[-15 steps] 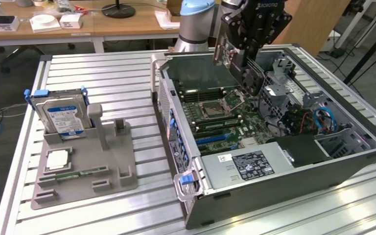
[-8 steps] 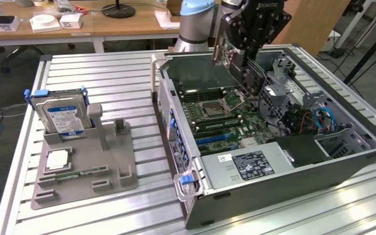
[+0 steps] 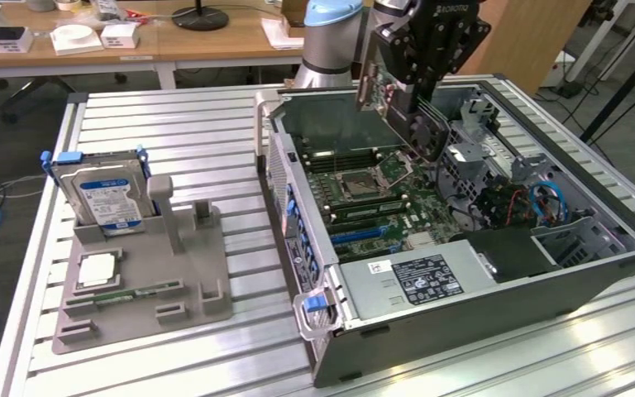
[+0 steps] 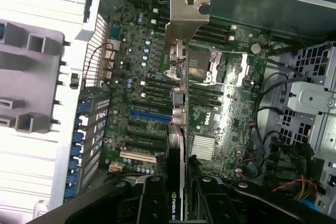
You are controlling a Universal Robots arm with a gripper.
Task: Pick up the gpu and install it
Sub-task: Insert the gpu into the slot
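Jaws grip the graphics card (image 3: 422, 124) by one end, narrowed onto its thin board, and hold it in the air over the open computer case (image 3: 516, 306), above the motherboard (image 4: 226, 114). Its silver bracket (image 4: 186, 17) is at the far end. Beside the case, a hard drive (image 3: 102, 194) stands in a grey holder tray.

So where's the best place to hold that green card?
Hold the card by its long top edge, coming from above and pinching its flat faces, as the gripper does. It is thin and hangs on edge, so its bottom edge and silver bracket are free.
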